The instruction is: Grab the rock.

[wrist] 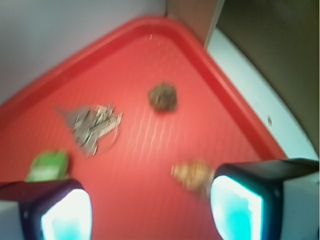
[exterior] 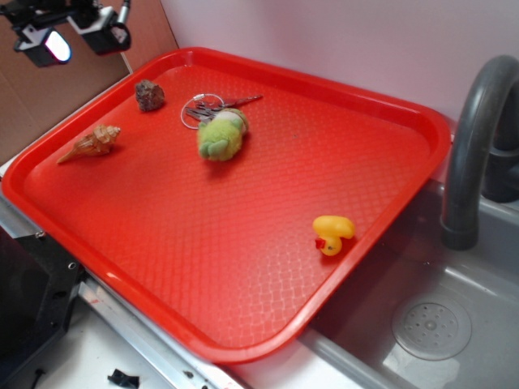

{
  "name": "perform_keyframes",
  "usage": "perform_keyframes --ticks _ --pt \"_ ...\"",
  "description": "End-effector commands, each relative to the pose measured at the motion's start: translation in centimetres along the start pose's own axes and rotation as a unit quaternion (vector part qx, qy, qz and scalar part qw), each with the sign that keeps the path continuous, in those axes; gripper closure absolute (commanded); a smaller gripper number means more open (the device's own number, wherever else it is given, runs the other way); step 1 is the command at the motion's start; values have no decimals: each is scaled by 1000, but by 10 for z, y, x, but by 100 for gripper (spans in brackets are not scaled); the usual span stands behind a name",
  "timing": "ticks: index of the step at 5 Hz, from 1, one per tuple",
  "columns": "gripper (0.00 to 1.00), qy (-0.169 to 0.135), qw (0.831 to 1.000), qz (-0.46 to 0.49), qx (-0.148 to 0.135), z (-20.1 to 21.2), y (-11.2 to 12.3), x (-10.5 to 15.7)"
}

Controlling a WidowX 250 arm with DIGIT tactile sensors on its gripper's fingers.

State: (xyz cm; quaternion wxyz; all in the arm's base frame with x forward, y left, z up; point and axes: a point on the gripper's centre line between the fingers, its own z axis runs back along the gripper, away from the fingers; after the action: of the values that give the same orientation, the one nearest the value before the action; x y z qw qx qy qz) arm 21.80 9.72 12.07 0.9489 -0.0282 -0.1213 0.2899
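Observation:
The rock is a small lumpy dark grey-brown stone lying on the red tray near its far left corner. In the blurred wrist view the rock lies ahead, well beyond the fingertips. My gripper hangs high above the tray's left corner, up and left of the rock. It stands open, with nothing held between the two pads.
A tan spiral seashell lies left of the rock, also by the right pad. A key ring and green plush toy lie nearby. A yellow rubber duck sits near the tray's right edge. A grey faucet and sink are at right.

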Motion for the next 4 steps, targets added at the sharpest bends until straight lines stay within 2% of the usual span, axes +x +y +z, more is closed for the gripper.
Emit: perform_keyframes --ticks 1,2,4 --pt "0 -47 998 -3 33 -35 2 36" --pt "0 -45 997 -8 55 -57 0 48" --pt "0 -41 994 1 106 -82 7 54"
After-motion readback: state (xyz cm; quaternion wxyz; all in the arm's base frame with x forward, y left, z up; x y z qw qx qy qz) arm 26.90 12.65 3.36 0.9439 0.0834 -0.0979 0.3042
